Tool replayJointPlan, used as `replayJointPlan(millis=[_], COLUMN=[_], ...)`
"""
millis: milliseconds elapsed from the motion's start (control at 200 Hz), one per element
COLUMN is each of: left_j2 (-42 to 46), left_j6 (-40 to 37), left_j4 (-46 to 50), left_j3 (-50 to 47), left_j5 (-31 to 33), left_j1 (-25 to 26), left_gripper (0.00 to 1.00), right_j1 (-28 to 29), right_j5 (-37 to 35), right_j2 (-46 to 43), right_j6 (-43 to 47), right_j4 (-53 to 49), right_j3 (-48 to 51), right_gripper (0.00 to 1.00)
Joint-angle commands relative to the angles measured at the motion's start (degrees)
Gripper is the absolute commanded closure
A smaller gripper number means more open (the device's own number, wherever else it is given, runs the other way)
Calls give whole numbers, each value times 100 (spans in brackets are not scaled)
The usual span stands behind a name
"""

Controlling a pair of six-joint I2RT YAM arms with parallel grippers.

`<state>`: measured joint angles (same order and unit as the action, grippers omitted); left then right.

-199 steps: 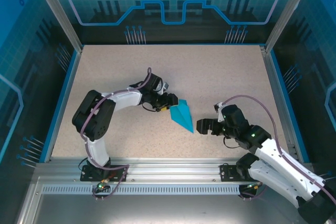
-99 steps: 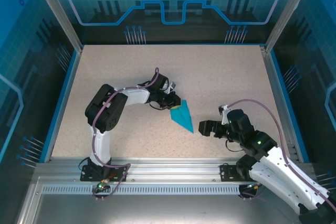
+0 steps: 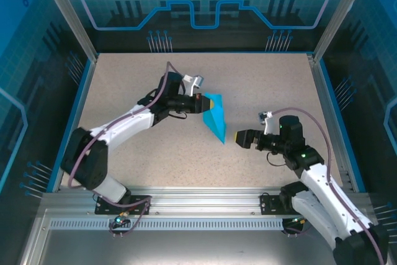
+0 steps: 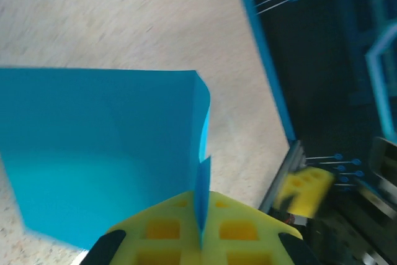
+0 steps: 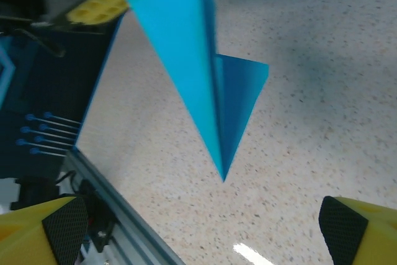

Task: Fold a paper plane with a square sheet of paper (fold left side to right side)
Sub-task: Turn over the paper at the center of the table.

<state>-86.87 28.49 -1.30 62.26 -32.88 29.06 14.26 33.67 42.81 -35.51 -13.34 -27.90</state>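
- Mid-table, a bit right of centre: paper (image 3: 215, 119), folded to a narrow kite. Wide end lies far-left and the sharp tip near-right, so the long axis runs on that diagonal.
- Left gripper (image 3: 203, 103) is at the wide far end, clenched on a flap of the paper. Its wrist view shows the thin edge pinched between the yellow pads (image 4: 161, 234), flap standing up, rest of the sheet spreading to the left of that view.
- The wide end looks raised off the table (image 3: 136, 79). I can't tell if the tip end is touching.
- Right gripper (image 3: 239, 138) is just right of the tip, jaws spread wide, holding nothing. In its wrist view the tip points down toward the gap between its two fingers.
- Key relation: the tip lies left of the right gripper, near but apart. The right arm is nearer the tip, the left arm nearer the wide end.
- Judgement: the left-to-right fold means the pinched flap has to swing rightward over the centre crease. The right gripper is placed to pin the tip or the right half.
- In the way: the right gripper may sit where the flap should land. Blue side walls are well apart from the paper.
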Motion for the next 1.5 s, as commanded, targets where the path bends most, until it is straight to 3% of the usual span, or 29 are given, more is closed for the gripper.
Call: replayJointPlan(millis=[0,205,650,1021,1151,1221,1286,1496], left_j2=[451,1103,2016,2351,2364,2359,2359,2338], left_j6=[-625,-781,-747,-753,-767,-782,-808,-848], left_j4=[-151,-312,173,220,198,222,238,262], left_j3=[-215,-229,-250,-405,-408,-414,-425,-512], left_j5=[-110,-296,-248,-265,-314,-315,-308,-263], left_j1=[29,26,21,22,29,26,26,20], left_gripper=[96,95,93,92,92,92,92,86], right_j1=[-395,-459,273,968,1112,1124,1129,1130], right_j5=[1604,2356,2387,2516,2353,2244,2180,1906], right_j2=[285,962,1906,2123,2303,2350,2347,2207], right_j6=[247,163,18,114,72,55,53,293], right_j4=[1119,2162,3224,3322,3286,3215,3198,2636], right_j3=[-299,-548,-767,-1190,-1357,-1385,-1371,-1399], right_gripper=[0,0,1,2,16,37,42,77])
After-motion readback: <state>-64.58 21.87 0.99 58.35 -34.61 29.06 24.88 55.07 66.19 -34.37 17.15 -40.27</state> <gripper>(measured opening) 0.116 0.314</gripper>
